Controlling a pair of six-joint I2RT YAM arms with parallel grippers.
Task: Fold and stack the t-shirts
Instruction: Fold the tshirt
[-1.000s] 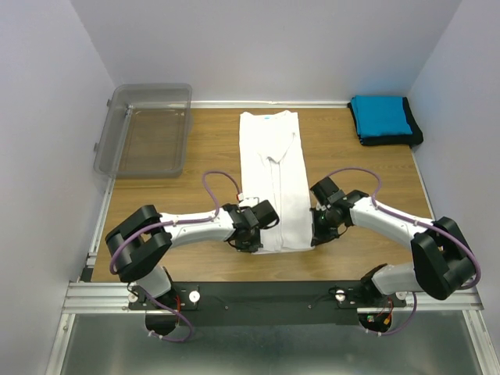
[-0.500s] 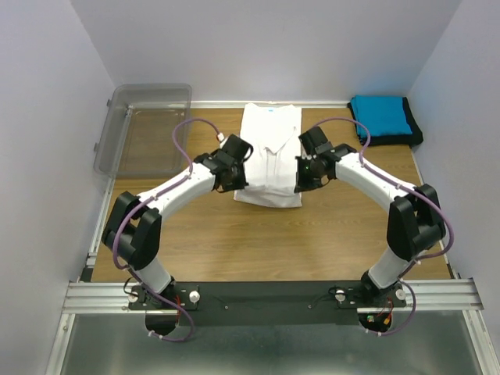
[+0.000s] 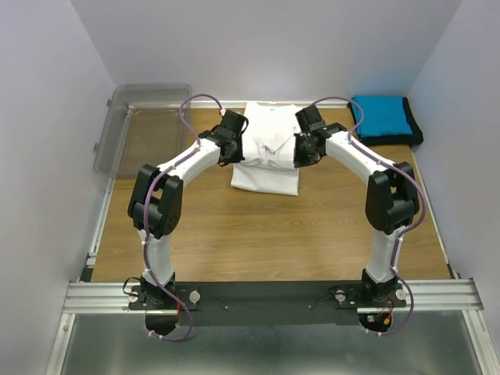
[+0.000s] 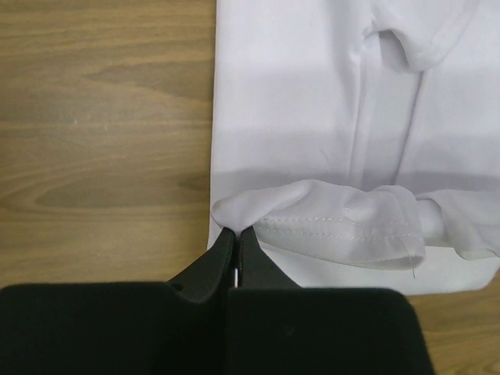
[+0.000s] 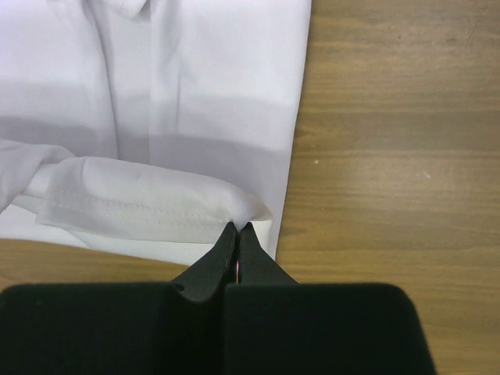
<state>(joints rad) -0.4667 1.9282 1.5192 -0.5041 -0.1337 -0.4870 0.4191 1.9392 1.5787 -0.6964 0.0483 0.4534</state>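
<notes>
Left gripper (image 4: 237, 233) and right gripper (image 5: 237, 229) each clamp the hem of the white t-shirt (image 3: 266, 173), upper centre of the frame.

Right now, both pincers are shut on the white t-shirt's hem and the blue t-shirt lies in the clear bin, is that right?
No: the top external view shows the blue t-shirt on the black t-shirt, far right, outside the bin. The left pincer and right pincer are shut on the hem of the white t-shirt.
</notes>
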